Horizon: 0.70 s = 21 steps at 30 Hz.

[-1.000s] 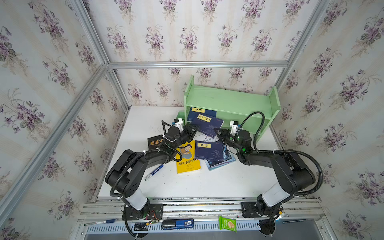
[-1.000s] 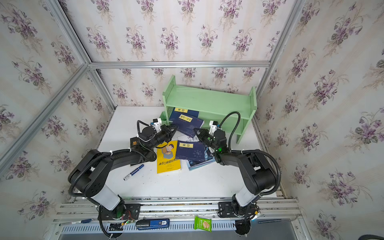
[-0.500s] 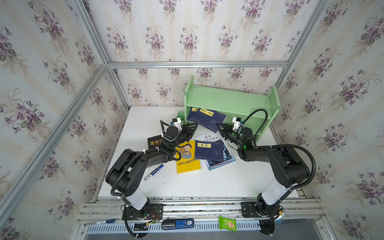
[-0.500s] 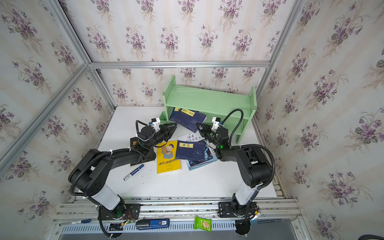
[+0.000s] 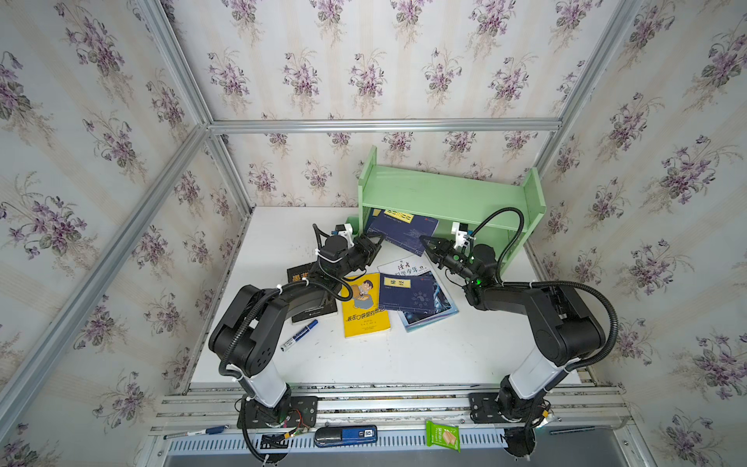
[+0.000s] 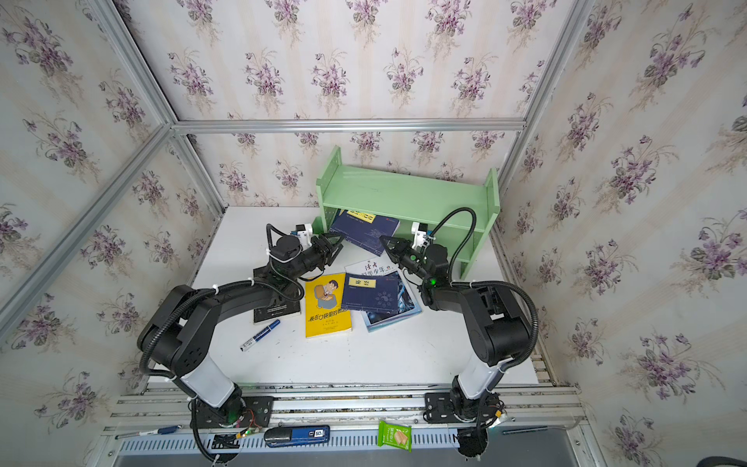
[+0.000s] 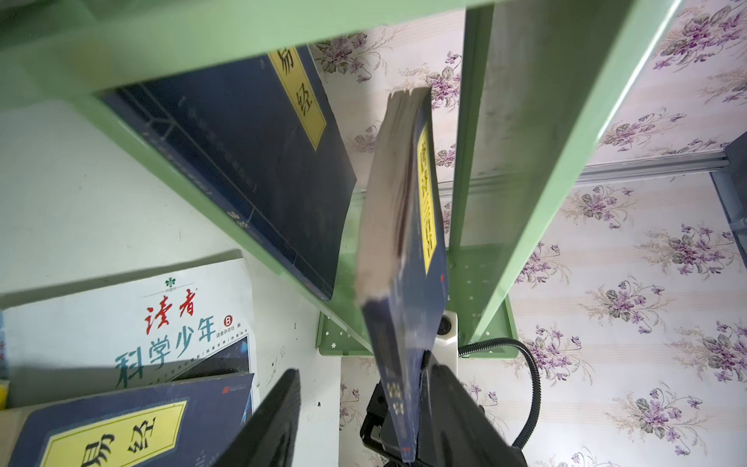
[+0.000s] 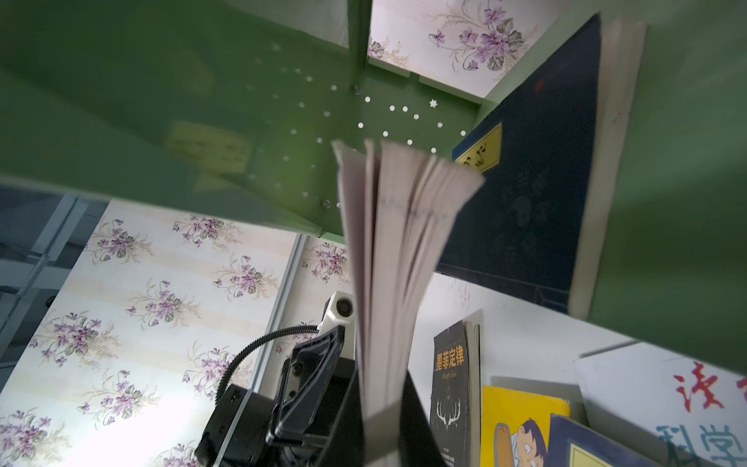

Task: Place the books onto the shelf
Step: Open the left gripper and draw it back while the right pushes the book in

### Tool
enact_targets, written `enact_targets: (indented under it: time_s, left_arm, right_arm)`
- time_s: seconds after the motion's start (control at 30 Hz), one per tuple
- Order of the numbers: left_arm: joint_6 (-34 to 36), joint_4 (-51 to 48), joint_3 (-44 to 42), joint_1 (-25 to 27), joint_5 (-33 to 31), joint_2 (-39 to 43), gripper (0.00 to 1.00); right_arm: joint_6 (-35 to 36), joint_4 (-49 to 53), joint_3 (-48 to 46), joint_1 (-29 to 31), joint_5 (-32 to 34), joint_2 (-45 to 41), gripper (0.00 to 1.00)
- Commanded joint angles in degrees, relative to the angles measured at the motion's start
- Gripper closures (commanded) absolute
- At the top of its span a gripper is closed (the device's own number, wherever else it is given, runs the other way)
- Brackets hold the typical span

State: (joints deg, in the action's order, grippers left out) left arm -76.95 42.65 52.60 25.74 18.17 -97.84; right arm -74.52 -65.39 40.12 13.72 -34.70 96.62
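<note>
We see the right tool (image 5: 424, 242) pinching a navy book (image 7: 404, 258) by one edge, pages fanned. That book stands at the mouth of the lower tier of the shelf (image 5: 444, 190), at 1 o'clock on the tabletop (image 5: 364, 364). The left tool (image 5: 378, 246) is spread wide just beside that book. A second navy book (image 7: 242, 161) leans in the same tier. The yellow book (image 5: 364, 303), black book (image 5: 313, 313), white magazine (image 5: 404, 265) and third navy book (image 5: 408, 293) lie flat mid-tabletop, at 6 o'clock from the shelf.
</note>
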Motion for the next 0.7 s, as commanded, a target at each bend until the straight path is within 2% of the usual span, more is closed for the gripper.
enact_targets:
  time_s: [0.0, 0.2, 0.27, 0.4, 0.5, 0.67]
  left_arm:
    - [0.42, 0.3, 1.89, -0.03, 1.6, -1.13, 0.5]
    - [-0.69, 2.26, 3.96, -0.07, 1.36, -3.27, 0.8]
    - [-1.2, 3.53, 3.92, -0.07, 0.93, -3.8, 0.85]
    - [-2.38, 7.21, 2.58, 0.01, -2.12, -4.11, 0.92]
    - [-2.84, 9.31, 1.99, 0.02, -4.37, -4.37, 0.95]
    - [-3.34, 13.06, 1.54, 0.26, -9.49, -5.27, 0.96]
  right_arm:
    - [0.4, -1.9, 1.14, -0.31, -2.0, -0.89, 0.93]
    - [0.61, 0.04, 2.54, -0.44, -2.59, -0.48, 0.92]
    - [0.2, -0.17, 3.01, -0.44, -2.32, 0.09, 0.91]
    - [-1.2, -1.0, 3.82, -0.44, -1.37, 1.45, 0.86]
    - [-2.84, -1.91, 4.27, -0.42, -0.58, 2.63, 0.76]
    - [-3.79, -1.2, 3.66, -0.05, 1.17, 3.14, 0.68]
